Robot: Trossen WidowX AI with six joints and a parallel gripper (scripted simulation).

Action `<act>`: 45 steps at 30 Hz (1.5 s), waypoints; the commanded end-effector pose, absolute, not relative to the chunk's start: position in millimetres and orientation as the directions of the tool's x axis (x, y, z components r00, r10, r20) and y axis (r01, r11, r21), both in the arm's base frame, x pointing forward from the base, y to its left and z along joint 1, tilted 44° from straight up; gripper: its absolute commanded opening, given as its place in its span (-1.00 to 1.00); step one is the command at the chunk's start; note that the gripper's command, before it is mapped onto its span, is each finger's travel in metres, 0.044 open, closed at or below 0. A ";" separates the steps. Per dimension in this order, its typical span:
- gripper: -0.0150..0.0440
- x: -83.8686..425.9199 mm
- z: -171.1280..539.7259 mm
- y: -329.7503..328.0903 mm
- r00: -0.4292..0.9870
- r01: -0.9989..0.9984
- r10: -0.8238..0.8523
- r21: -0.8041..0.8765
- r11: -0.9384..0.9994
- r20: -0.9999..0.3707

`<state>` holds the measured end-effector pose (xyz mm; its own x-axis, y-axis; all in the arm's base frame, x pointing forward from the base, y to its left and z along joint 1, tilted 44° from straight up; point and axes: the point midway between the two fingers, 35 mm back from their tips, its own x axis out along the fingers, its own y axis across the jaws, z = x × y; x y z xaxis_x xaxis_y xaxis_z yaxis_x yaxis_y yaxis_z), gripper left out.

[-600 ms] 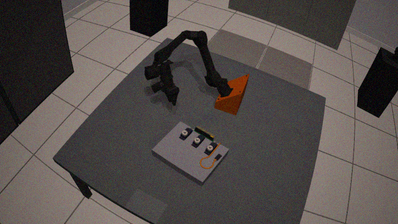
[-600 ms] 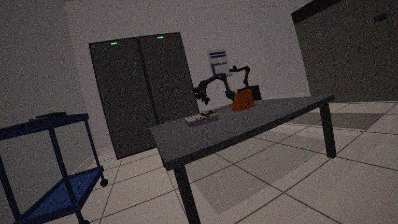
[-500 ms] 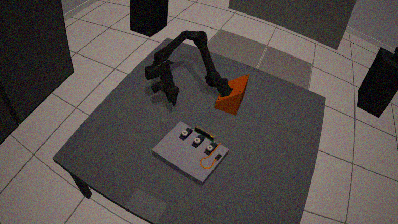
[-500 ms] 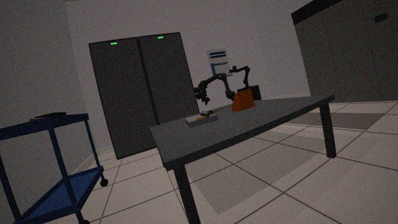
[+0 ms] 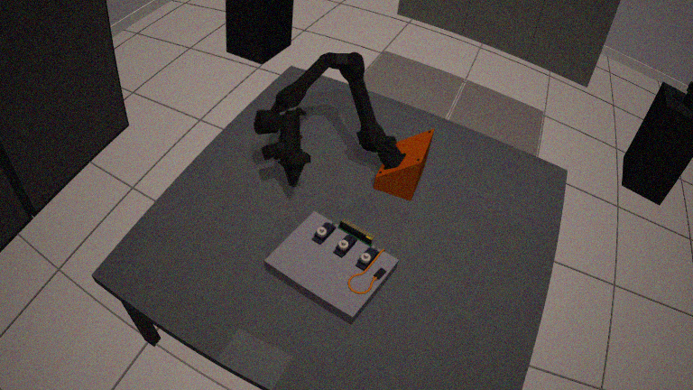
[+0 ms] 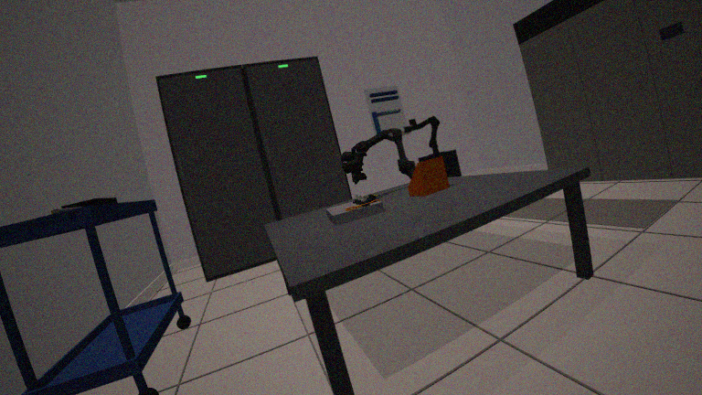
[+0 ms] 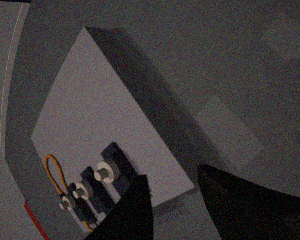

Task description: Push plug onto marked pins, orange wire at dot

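The light grey holder block point(image 5: 311, 268) point(image 6: 338, 216) point(image 7: 90, 100) carries three dark servos with white round horns; the end servo point(image 5: 366, 259) is beside the orange lead point(image 5: 360, 292) point(image 7: 51, 167). The lead loops over the block to the small black plug point(image 5: 379, 273), which lies on top near a corner. I cannot make out the plug in the wrist view. The pin row point(image 5: 355, 232) runs along the block edge facing the arm, with a brighter yellow patch at one end. The dot is too small to tell. My gripper point(image 5: 292, 183) point(image 6: 359, 180) point(image 7: 172, 178) is partly open and empty, above the table beyond the block.
The arm stands on an orange wedge mount point(image 5: 419, 176) point(image 6: 430, 177) on the dark table point(image 5: 459, 273) point(image 6: 403, 230). The servo horns point(image 5: 343, 245) point(image 7: 104, 172) stick up from the block. A pale flat patch point(image 5: 258, 357) lies near the table edge.
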<state>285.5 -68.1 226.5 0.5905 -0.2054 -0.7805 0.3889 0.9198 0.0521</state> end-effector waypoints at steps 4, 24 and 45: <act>-0.10 300.8 237.8 -58.7 0.710 0.317 -0.186 0.072 0.946 -0.679; -0.10 325.5 283.3 -28.2 0.949 0.125 -0.101 0.062 0.990 -0.300; -0.10 323.3 321.3 1.5 1.000 0.005 -0.004 -0.048 0.999 0.009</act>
<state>319.0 -1.1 323.2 0.9997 -0.0090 0.0217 0.0094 0.9998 -0.0183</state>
